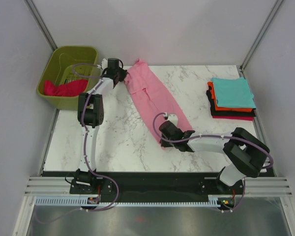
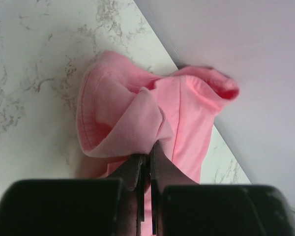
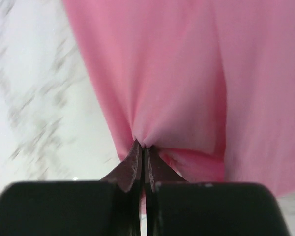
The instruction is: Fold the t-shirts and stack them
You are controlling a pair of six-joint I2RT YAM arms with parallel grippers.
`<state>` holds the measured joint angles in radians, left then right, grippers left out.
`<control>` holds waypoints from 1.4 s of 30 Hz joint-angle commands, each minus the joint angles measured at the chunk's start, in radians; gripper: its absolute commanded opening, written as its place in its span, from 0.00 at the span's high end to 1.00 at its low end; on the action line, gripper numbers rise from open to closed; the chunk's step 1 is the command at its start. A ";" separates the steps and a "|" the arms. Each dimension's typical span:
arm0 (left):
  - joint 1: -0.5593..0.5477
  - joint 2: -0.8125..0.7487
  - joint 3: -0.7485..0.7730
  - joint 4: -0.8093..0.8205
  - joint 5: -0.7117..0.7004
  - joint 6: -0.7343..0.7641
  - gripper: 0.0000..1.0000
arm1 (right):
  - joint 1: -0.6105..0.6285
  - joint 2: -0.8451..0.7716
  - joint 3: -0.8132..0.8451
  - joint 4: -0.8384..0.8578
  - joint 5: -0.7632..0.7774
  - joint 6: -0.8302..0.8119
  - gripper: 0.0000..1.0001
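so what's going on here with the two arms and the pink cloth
Both arms hold a light pink t-shirt laid diagonally across the marble table. The left gripper is shut on its far end by the olive basket, the right gripper on its near end. A stack of folded shirts, teal on top, sits at the right; a red shirt lies in the basket.

I look down on a white marble-patterned tabletop point(image 1: 113, 142), boxed in by plain pale grey walls point(image 1: 157, 29) at the back and both sides. Aluminium posts point(image 1: 41, 23) run up the back corners. A black strip point(image 1: 152, 178) and an aluminium rail point(image 1: 44, 186) edge the near side. The light is soft and even.
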<state>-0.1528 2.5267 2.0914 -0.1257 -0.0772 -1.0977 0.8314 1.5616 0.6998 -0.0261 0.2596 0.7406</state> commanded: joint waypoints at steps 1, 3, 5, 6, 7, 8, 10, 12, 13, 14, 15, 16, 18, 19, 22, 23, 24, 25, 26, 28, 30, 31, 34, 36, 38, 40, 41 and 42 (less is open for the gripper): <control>0.012 0.003 -0.011 0.040 0.036 0.027 0.98 | 0.176 0.072 0.016 -0.147 -0.154 0.100 1.00; 0.002 0.009 -0.010 0.060 0.042 0.048 0.98 | 0.304 0.112 0.105 -0.147 -0.149 0.118 0.99; -0.007 0.017 -0.007 0.075 0.053 0.056 0.98 | 0.385 0.150 0.182 -0.144 -0.163 0.125 0.97; -0.007 0.029 -0.007 0.099 0.074 0.058 0.98 | 0.450 0.197 0.261 -0.144 -0.175 0.125 0.96; -0.008 0.037 -0.007 0.107 0.074 0.056 0.98 | 0.478 0.221 0.300 -0.143 -0.196 0.121 0.91; -0.013 0.044 -0.008 0.115 0.109 0.050 0.98 | 0.503 0.256 0.369 -0.144 -0.224 0.106 0.88; -0.016 0.060 -0.008 0.123 0.126 0.045 0.98 | 0.544 0.262 0.403 -0.153 -0.224 0.098 0.59; -0.017 0.067 -0.005 0.147 0.137 0.045 0.98 | 0.540 0.223 0.391 -0.166 -0.156 0.077 0.43; -0.017 0.067 -0.005 0.149 0.139 0.047 0.98 | 0.532 0.200 0.379 -0.175 -0.126 0.069 0.33; -0.017 0.067 -0.004 0.150 0.139 0.051 0.98 | 0.519 0.145 0.341 -0.179 -0.105 0.047 0.31; -0.017 0.064 -0.004 0.150 0.140 0.055 0.98 | 0.481 0.111 0.319 -0.173 -0.100 0.037 0.31; -0.017 0.066 -0.002 0.153 0.142 0.059 0.98 | 0.460 0.077 0.297 -0.172 -0.097 0.023 0.31; -0.017 0.067 0.004 0.159 0.151 0.067 0.98 | 0.411 -0.038 0.244 -0.172 -0.079 -0.024 0.30; -0.017 0.072 0.010 0.161 0.154 0.070 0.98 | 0.396 -0.081 0.230 -0.172 -0.033 -0.039 0.26; -0.019 0.083 0.013 0.172 0.169 0.065 0.98 | 0.302 -0.227 0.181 -0.173 0.003 -0.105 0.18; -0.019 0.084 0.015 0.181 0.174 0.065 0.98 | 0.231 -0.273 0.170 -0.176 -0.003 -0.124 0.17; -0.019 0.089 0.015 0.185 0.177 0.065 0.98 | 0.189 -0.291 0.170 -0.181 -0.011 -0.141 0.17; -0.019 0.089 0.015 0.187 0.177 0.070 0.98 | 0.149 -0.298 0.170 -0.182 -0.035 -0.168 0.18; -0.019 0.092 0.015 0.204 0.178 0.076 0.98 | 0.073 -0.298 0.178 -0.182 -0.054 -0.179 0.18; -0.019 0.096 0.022 0.212 0.182 0.094 0.97 | 0.002 -0.279 0.194 -0.176 -0.091 -0.202 0.19; -0.018 0.101 0.022 0.212 0.175 0.098 0.96 | -0.086 -0.218 0.227 -0.150 -0.154 -0.210 0.21; -0.017 0.103 0.024 0.212 0.172 0.099 0.94 | -0.113 -0.192 0.239 -0.140 -0.170 -0.207 0.21; -0.013 0.103 0.019 0.213 0.171 0.098 0.73 | -0.205 -0.079 0.270 -0.068 -0.250 -0.181 0.24; -0.010 0.087 0.013 0.212 0.169 0.098 0.57 | -0.255 0.007 0.283 -0.003 -0.324 -0.139 0.27; -0.002 0.067 -0.007 0.202 0.166 0.091 0.38 | -0.274 0.087 0.311 0.017 -0.345 -0.127 0.28; 0.007 0.025 -0.030 0.198 0.171 0.102 0.27 | -0.279 0.133 0.331 0.018 -0.341 -0.126 0.29; 0.009 0.006 -0.039 0.196 0.174 0.116 0.22 | -0.282 0.174 0.349 0.044 -0.339 -0.126 0.30; 0.010 -0.014 -0.048 0.195 0.169 0.133 0.16 | -0.285 0.196 0.360 0.054 -0.335 -0.121 0.32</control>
<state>-0.1692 2.5942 2.0735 0.0853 0.1040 -1.0080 0.5491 1.7157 0.9909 -0.0631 -0.0319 0.5995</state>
